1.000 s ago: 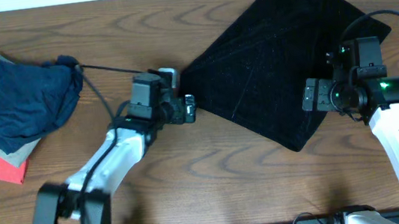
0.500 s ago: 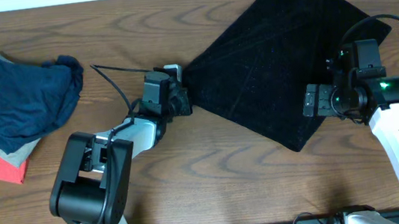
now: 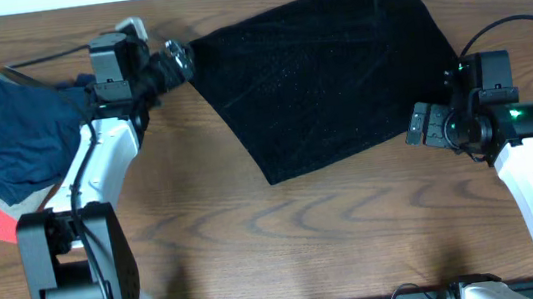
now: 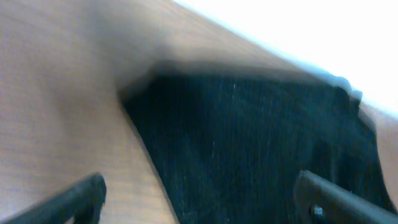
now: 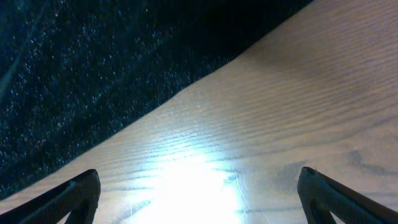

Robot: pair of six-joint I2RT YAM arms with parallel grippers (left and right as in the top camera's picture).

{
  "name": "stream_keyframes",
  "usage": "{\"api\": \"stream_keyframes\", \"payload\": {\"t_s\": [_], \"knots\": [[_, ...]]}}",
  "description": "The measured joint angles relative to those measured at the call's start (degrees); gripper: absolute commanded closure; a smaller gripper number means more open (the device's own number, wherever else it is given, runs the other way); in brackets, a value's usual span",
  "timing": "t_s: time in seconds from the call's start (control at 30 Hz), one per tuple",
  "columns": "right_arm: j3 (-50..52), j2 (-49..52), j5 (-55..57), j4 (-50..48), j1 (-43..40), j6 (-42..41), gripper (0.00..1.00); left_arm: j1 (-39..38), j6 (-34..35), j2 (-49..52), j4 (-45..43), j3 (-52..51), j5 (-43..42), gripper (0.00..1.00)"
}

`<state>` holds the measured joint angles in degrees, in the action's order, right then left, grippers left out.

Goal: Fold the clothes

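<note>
Brown wood table (image 3: 287, 238), black cloth (image 3: 323, 73) spread flat by the far edge. Left gripper (image 3: 179, 64) is wide open at its far-left corner, right gripper (image 3: 413, 125) wide open just off its right side.

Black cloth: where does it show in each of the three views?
Overhead: black cloth lies upper centre.
Left wrist: fills the centre and right, blurred.
Right wrist: upper left, its edge running diagonally.
Shared landmark: the wooden table bordering the cloth's edge.
</note>
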<state>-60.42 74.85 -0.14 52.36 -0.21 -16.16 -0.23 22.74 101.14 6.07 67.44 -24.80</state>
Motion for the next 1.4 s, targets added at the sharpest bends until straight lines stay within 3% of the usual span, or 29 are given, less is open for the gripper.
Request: {"api": "stream_keyframes", "payload": {"t_s": [0.13, 0.27, 0.43, 0.6, 0.67, 0.77, 0.8, 0.93, 1.17, 1.4], "knots": [[0.0, 0.0, 0.2, -1.4, 0.0, -0.2, 0.01, -2.7, 1.0, 0.6, 20.1, -0.9, -5.3, 0.02], [0.0, 0.6, 2.1, -2.1, 0.0, -2.1, 0.01, -7.3, 1.5, 0.9, 33.9, -1.5, -7.8, 0.02], [0.0, 2.1, 4.0, -3.3, 0.0, -4.1, 0.01, -13.8, 2.6, 0.9, 34.9, -2.8, -9.1, 0.02], [0.0, 2.7, 5.0, -3.6, 0.0, -4.7, 0.01, -20.2, 8.1, 0.9, 24.1, -7.7, -9.6, 0.03], [0.0, 2.7, 5.5, -3.8, 0.0, -4.7, 0.01, -22.4, 11.1, 1.2, 19.4, -9.6, -9.5, 0.27], [0.0, 2.7, 6.3, -4.6, -0.1, -4.9, 0.01, -24.2, 13.8, 2.3, 15.7, -11.1, -8.7, 0.87], [0.0, 2.7, 6.4, -4.9, -0.1, -4.9, 0.01, -24.3, 14.1, 2.5, 15.9, -11.2, -8.2, 0.94], [0.0, 3.1, 7.6, -5.5, -0.3, -4.9, 0.01, -23.0, 13.1, 2.6, 20.7, -11.3, -7.3, 0.94], [0.0, 8.5, 7.9, -4.8, -2.2, -5.2, 0.01, -11.5, 4.5, 2.6, 40.3, -11.2, -4.6, 0.94], [0.3, 17.5, 0.1, -2.3, -2.2, -7.5, 0.01, -1.6, -1.6, 2.6, 44.7, -11.3, -1.8, 0.94]]}}
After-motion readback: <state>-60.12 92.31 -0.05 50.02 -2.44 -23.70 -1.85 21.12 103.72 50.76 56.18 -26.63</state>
